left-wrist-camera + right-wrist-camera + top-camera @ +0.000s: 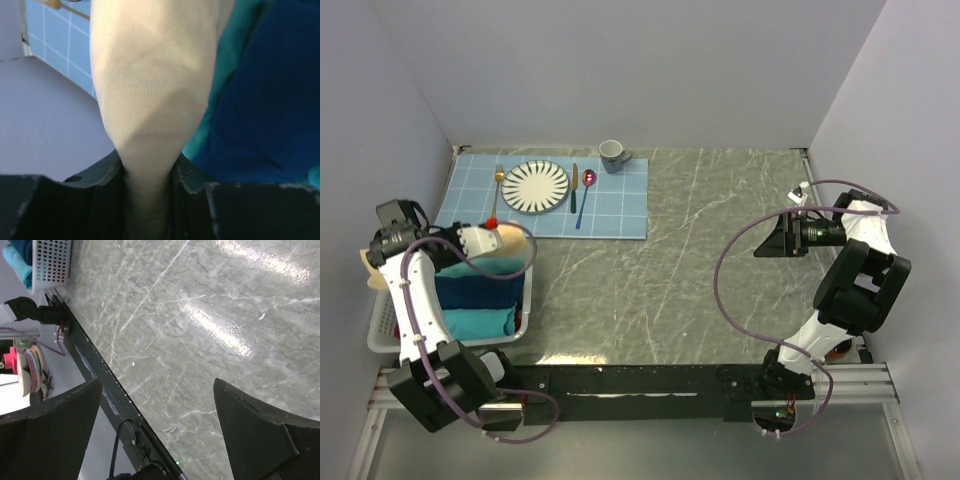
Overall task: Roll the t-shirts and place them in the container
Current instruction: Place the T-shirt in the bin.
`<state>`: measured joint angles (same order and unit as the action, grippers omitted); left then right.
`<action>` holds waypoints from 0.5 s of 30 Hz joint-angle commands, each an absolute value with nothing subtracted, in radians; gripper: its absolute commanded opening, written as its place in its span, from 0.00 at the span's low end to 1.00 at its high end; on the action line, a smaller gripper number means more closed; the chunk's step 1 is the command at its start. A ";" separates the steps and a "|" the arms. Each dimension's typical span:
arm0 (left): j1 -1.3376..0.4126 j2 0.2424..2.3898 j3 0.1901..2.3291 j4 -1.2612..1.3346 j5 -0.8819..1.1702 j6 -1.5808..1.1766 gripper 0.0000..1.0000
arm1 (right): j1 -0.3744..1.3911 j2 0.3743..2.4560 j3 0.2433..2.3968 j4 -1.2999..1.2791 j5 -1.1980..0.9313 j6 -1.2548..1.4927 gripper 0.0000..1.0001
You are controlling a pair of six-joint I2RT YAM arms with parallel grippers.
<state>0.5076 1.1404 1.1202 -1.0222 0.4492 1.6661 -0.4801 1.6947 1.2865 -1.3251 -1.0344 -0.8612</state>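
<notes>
jaws of the left gripper (147, 172) stand partly closed, pinching a bunched fold of the tan shirt (155, 75), which hangs over the white basket (380, 335) at the near left corner of the table (720, 280). in the basket lie the navy shirt (480, 290) and the teal shirt (480, 322). the right gripper (157, 385) hovers near the table's right edge, spread wide and holding nothing. a blue placemat (620, 215) lies at the far left corner.

The tan t-shirt (150, 100), navy t-shirt (480, 291) and teal t-shirt (480, 323) contrast with the blue grid-patterned placemat (620, 205).
</notes>
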 commanded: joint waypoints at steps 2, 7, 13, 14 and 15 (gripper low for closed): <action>0.580 1.074 1.028 -0.919 0.586 1.910 0.01 | -0.476 1.681 1.305 -1.368 -1.038 -0.879 1.00; 0.607 1.052 0.919 -0.844 0.673 2.002 0.01 | -0.477 1.646 1.267 -1.350 -1.022 -0.842 1.00; 0.664 1.107 0.836 -0.778 0.770 2.120 0.01 | -0.472 1.603 1.270 -1.351 -0.977 -0.779 1.00; 0.679 1.123 0.838 -0.779 0.787 2.135 0.01 | -0.469 1.594 1.267 -1.347 -0.957 -0.767 1.00; 0.693 1.138 0.836 -0.776 0.804 2.179 0.01 | -0.463 1.571 1.253 -1.345 -0.939 -0.764 1.00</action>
<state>0.6521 1.0958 0.8318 -0.8509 0.6647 1.9514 -0.4801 1.6665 1.2686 -1.3350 -0.9890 -0.8143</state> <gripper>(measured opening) 0.334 0.999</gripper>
